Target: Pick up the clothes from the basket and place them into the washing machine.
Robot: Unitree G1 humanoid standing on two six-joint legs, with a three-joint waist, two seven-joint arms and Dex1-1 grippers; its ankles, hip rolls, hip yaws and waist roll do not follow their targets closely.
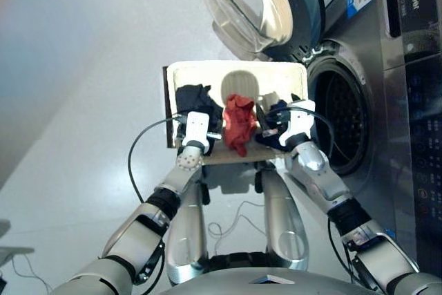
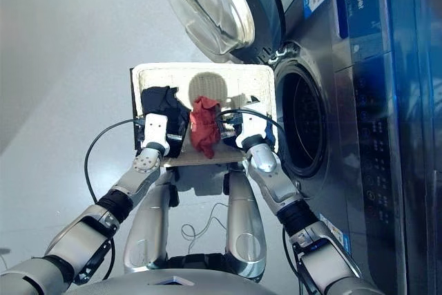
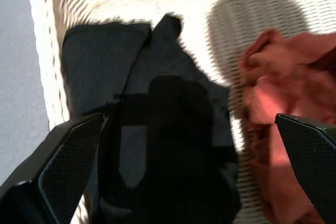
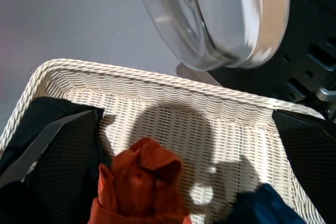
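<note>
The cream-white wicker basket [image 1: 235, 72] lies in front of me with three of the clothes in it. A black garment [image 1: 194, 97] is spread at the left, an orange-red one [image 1: 238, 121] is bunched in the middle, and a navy one [image 1: 277, 110] lies at the right. My left gripper [image 3: 189, 121] hovers open just above the black garment, nothing between its fingers [image 3: 68, 166]. My right gripper [image 4: 186, 116] is also open and empty, above the basket's right part near the navy garment [image 4: 262, 203]. The washing machine [image 1: 387, 101] stands at the right with its drum opening [image 1: 338, 122] uncovered.
The round glass door [image 1: 259, 5] is swung open and hangs over the basket's far right corner. Black cables [image 1: 135, 150] loop from both wrists. The machine's dark control panel [image 1: 421, 88] rises at the far right. Pale grey floor [image 1: 83, 101] lies to the left of the basket.
</note>
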